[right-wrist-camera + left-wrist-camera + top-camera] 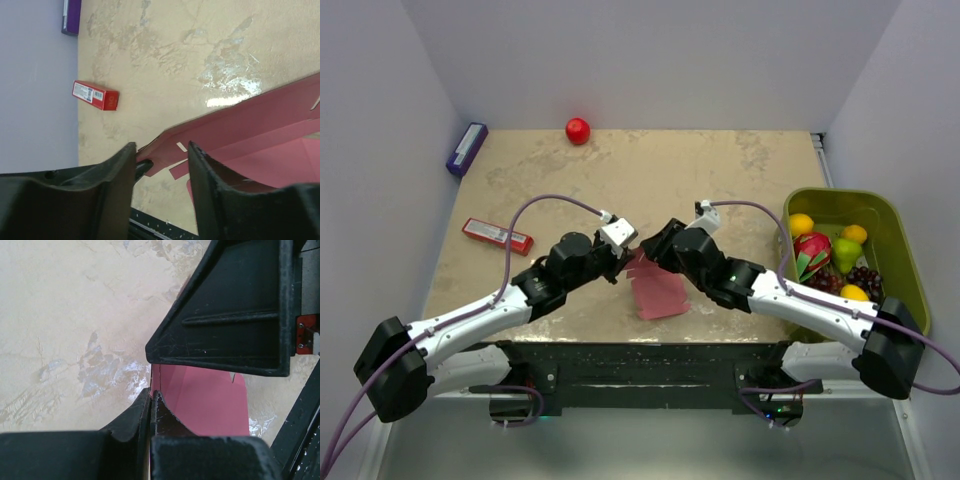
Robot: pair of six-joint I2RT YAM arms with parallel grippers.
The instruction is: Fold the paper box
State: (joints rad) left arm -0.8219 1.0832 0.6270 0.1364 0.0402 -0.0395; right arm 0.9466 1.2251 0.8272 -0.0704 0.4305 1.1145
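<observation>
The left gripper [151,396] is pinched shut on the left edge of the pink paper box [662,295], and the right gripper [161,150] has its two fingers apart with a raised flap of the card between them. The paper box is held up above the table [720,170], close to the near edge, between both arms. Farther left lies a red packet [95,95] with a white label too small to read, and a green bin [840,196] of fruit sits on the right.
</observation>
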